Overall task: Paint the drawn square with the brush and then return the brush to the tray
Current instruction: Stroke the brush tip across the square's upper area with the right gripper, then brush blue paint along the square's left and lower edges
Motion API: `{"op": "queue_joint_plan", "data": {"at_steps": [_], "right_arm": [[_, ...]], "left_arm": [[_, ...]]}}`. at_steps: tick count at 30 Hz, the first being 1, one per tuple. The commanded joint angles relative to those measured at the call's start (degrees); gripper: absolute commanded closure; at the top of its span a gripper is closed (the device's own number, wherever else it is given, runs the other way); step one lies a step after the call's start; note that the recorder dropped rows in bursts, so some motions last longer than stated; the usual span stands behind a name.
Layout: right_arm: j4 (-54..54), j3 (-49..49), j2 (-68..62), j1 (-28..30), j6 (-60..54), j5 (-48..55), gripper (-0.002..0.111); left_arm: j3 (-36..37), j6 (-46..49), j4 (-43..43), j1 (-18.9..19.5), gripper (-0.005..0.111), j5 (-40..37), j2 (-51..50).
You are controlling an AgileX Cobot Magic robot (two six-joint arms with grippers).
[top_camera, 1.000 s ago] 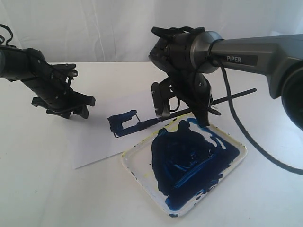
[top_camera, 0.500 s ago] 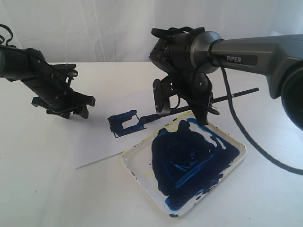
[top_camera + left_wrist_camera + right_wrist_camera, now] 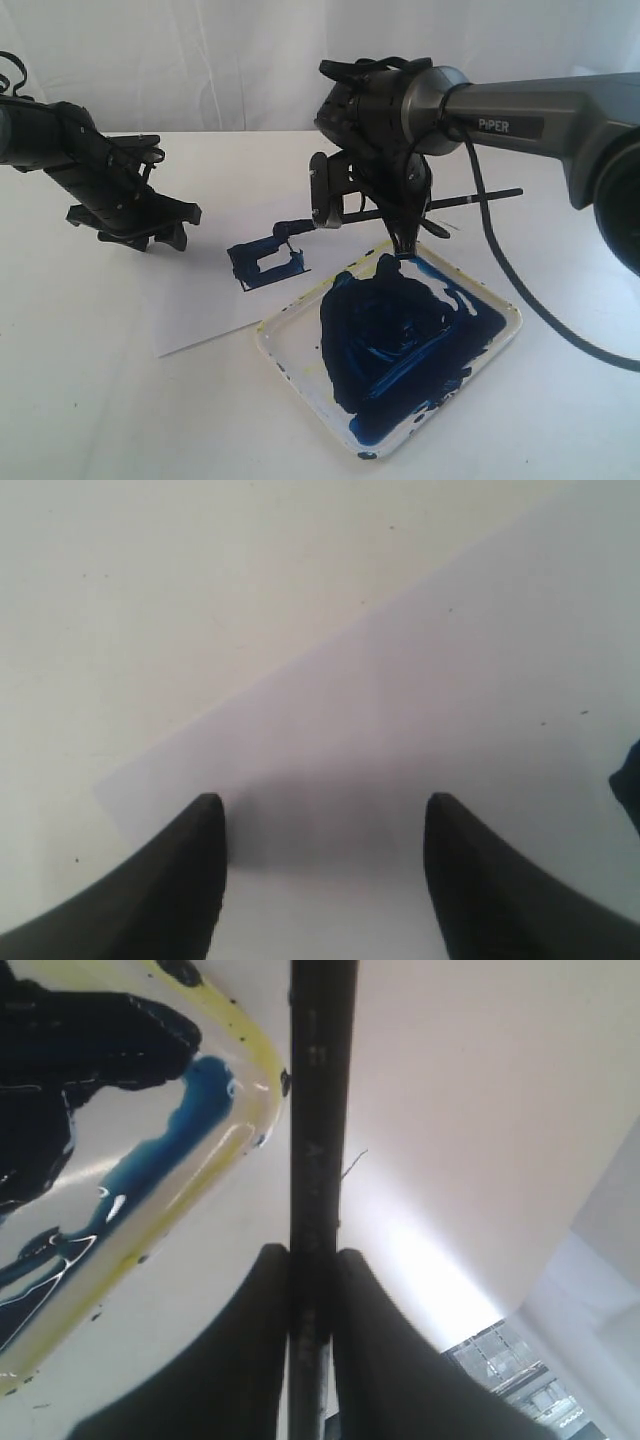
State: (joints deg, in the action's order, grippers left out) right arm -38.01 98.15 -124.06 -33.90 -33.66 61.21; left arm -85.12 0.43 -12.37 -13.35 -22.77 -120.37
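The brush's sweep is the change to note. Over the last second your right gripper (image 3: 365, 215) has shifted and carried the long, thin black-handled brush (image 3: 470, 198) with it. The blue-stained tip was low against the right-hand edge of the small black-outlined drawn square (image 3: 268, 262). Now it is at the square's upper right corner. The handle has also levelled out.

The jaws are closed tight on the handle. In the right wrist view both dark fingers (image 3: 260, 1340) press against the brush (image 3: 322, 1110) with no gap either side, so the hold looks secure.

The square is only partly done. Blue covers its left side and runs along its top and bottom, but a white patch remains in the middle. I read the sweep as part of a stroke rather than the end of painting, so you likely need another pass over that bare middle before putting the brush away.

The shallow white tray (image 3: 268, 345), smeared with dark blue paint and yellowish at the rim (image 3: 235, 1150), sits just beside the square on its right and nearer the exterior camera. The return trip should be short.

Your left gripper (image 3: 165, 228) has not moved. It hovers well apart from the square on its left, over the white paper sheet (image 3: 450, 680), with its jaws spread wide and nothing between them.
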Motion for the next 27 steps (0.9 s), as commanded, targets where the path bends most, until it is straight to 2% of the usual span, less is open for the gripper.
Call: {"op": "queue_joint_plan", "data": {"at_steps": [1, 20, 27], "right_arm": [[0.50, 0.44, 0.51, 0.23, 0.47, -0.40, 0.108], [2.02, 0.44, -2.15, 0.23, -2.29, 1.52, 0.108], [2.02, 0.44, -1.68, 0.23, -11.39, 4.13, 0.108]], "left_arm": [[0.41, -0.43, 0.00, 0.04, 0.044, -1.23, 0.42], [0.41, -0.43, 0.11, 0.04, 0.044, -1.23, 0.42], [0.41, -0.43, 0.24, 0.04, 0.044, -1.23, 0.42]]}}
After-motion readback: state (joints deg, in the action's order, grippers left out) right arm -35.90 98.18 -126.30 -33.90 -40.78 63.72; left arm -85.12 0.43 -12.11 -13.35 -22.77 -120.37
